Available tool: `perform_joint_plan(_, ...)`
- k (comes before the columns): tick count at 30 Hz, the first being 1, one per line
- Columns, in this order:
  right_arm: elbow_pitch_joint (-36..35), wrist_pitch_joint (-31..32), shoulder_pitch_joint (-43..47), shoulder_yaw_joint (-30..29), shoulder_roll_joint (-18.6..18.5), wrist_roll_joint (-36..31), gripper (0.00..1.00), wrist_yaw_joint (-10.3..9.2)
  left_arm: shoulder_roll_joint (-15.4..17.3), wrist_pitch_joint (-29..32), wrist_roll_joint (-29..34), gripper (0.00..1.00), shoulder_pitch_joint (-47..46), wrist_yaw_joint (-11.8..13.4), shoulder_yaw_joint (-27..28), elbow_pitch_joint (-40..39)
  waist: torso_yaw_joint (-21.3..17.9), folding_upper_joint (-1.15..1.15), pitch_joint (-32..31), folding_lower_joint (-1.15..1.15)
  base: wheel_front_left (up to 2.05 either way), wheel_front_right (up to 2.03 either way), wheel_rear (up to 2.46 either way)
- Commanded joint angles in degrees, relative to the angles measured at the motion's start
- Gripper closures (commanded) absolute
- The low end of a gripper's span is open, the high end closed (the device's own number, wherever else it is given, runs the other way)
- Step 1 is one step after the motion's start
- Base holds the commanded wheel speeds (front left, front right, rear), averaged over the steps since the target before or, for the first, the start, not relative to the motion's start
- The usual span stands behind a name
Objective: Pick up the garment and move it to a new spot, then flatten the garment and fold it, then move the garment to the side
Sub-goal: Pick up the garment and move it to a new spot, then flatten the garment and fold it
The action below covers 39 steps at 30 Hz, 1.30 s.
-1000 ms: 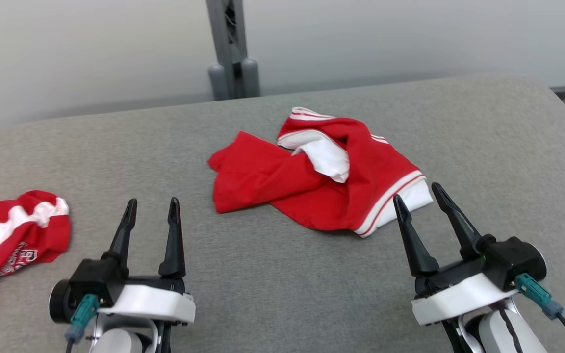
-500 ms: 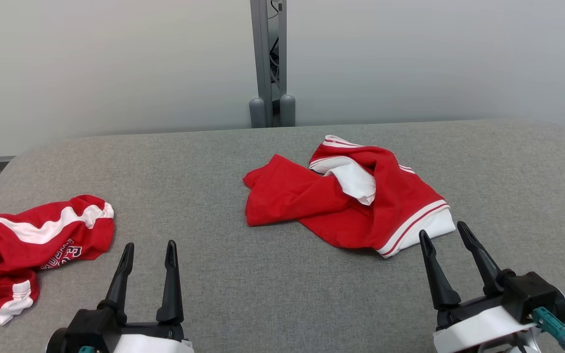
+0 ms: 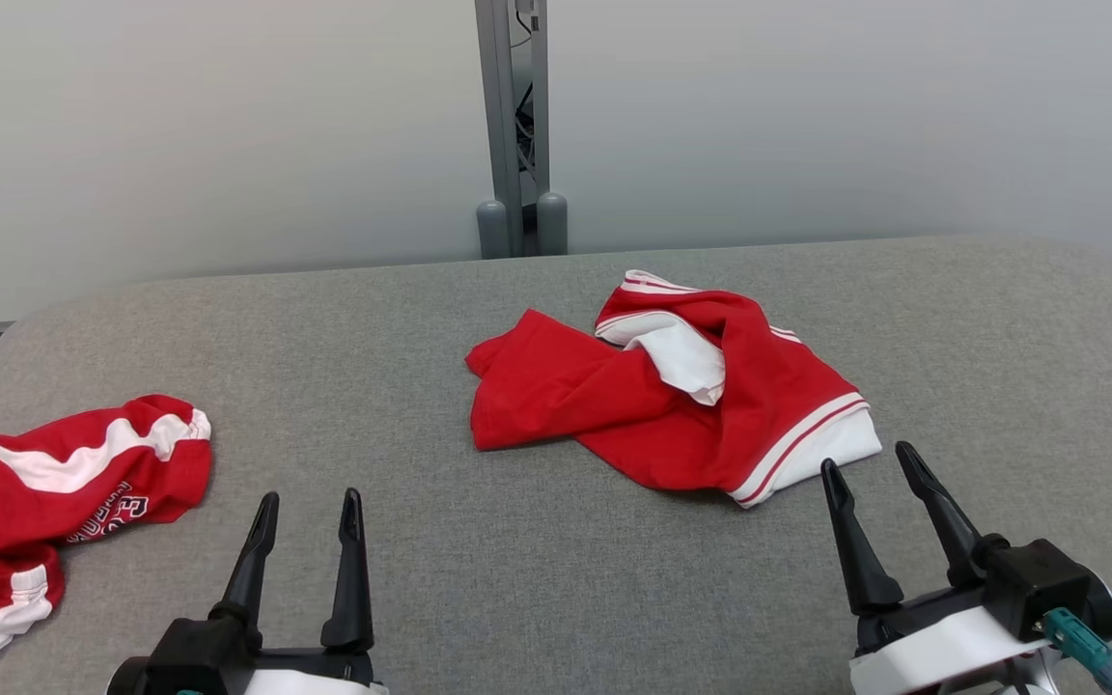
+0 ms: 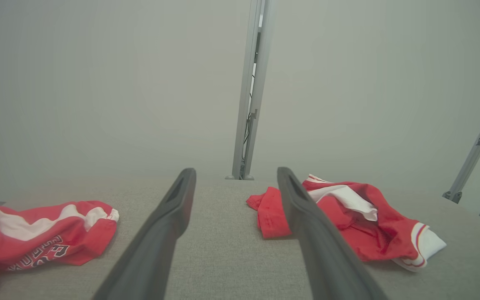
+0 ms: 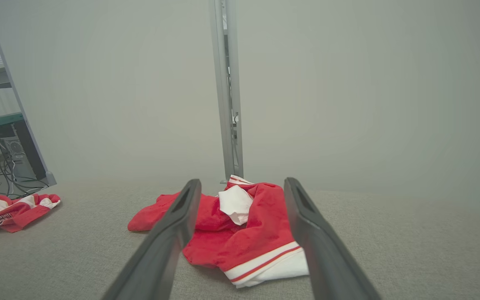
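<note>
risk: the crumpled red jersey garment with white striped hems (image 3: 672,396) is bunched in layers. a pinch on one fold would likely lift a single layer and drag the rest twisted. a second red-and-white lettered garment (image 3: 54,492) at 8 o'clock could be grabbed by mistake. target lies mid-way on the grey fabric tabletop (image 3: 517,598), toward 1 o'clock.

right gripper (image 3: 866,457) at 5 o'clock: fingers spread, empty, canted toward 11, tips just short of the white hem corner. left gripper (image 3: 310,495) at 7 o'clock: spread, empty, pointing 12, apart from both garments.
</note>
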Motion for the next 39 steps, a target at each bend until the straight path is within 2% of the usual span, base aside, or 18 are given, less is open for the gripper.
perform_joint_plan(1, 0.1, -0.1, 0.1, 0.0, -0.3, -0.5, 0.00, 0.01, 0.2, -0.2, -0.2, 0.00, 0.2, 0.0, 0.0, 0.2, -0.2, 0.00, 0.1, 0.00, 0.00, 0.00, 0.00)
perform_joint_plan(7, 0.2, -0.1, -0.1, 0.4, -0.3, -0.3, 0.00, 0.01, 0.2, -0.2, -0.8, 0.00, 0.7, 0.4, -0.3, 0.4, -1.4, 0.00, 0.2, 0.00, 0.00, 0.00, 0.00)
perform_joint_plan(17, 0.2, -0.1, -0.6, 0.5, -0.3, -0.1, 0.00, 0.01, 0.2, -0.2, -0.6, 0.00, -0.9, -0.4, -0.1, 1.5, -4.0, 0.00, 0.7, 0.00, 0.00, 0.00, 0.00)
perform_joint_plan(23, -0.1, -0.1, -1.1, 0.3, -0.3, -0.4, 0.00, 0.01, 0.2, -0.2, -0.7, 0.00, -2.9, -2.0, -0.8, 3.2, -6.8, 0.00, 2.3, 0.00, 0.00, 0.00, 0.00)
perform_joint_plan(31, -0.7, -0.1, -2.8, 0.1, -0.3, -0.3, 0.00, 0.01, 0.2, -0.2, -1.0, 0.00, -9.1, -3.6, -4.8, 6.6, -11.5, 0.00, 5.9, 0.00, 0.00, 0.00, 0.00)
perform_joint_plan(39, -1.8, -0.1, -5.1, -0.6, -0.3, 1.0, 0.00, 0.01, 0.2, -0.2, 0.1, 0.00, -18.9, -6.6, -9.9, 13.9, -16.9, 0.00, 11.4, 0.00, 0.00, 0.00, 0.00)
